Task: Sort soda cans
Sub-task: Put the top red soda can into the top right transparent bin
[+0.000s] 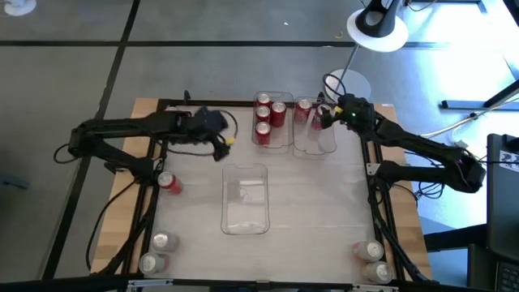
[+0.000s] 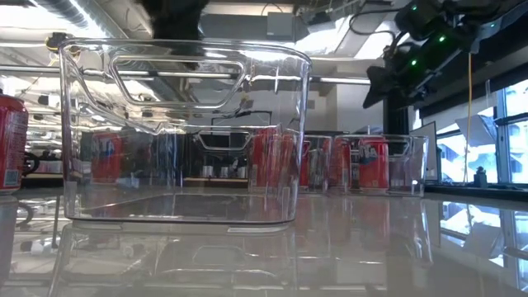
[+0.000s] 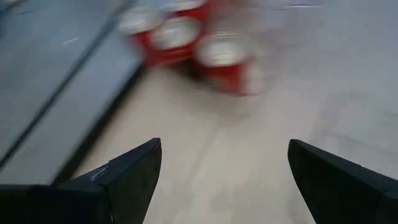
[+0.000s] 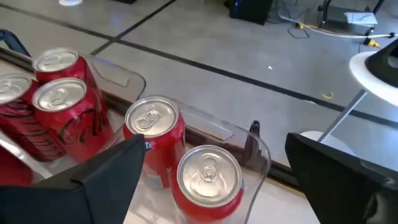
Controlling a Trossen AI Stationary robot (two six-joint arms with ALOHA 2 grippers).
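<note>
Right end effector (image 4: 211, 174) open over upright red cans (image 4: 209, 180) in bin (image 1: 315, 139).

right gripper (image 4: 211, 186) spread wide over two red cans (image 4: 155, 134) in a clear bin (image 4: 249, 146).

Blurred beyond open left gripper (image 3: 221, 180): red soda cans (image 3: 205, 46), count unreadable. Cut off beside right gripper's fingers (image 4: 106, 180): far-left cans (image 4: 18, 124).

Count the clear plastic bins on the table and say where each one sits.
3. One empty bin sits at the table's centre. Two stand side by side at the far edge: the left far bin holds four red cans, and the right far bin, under the right pincer, holds two.
</note>
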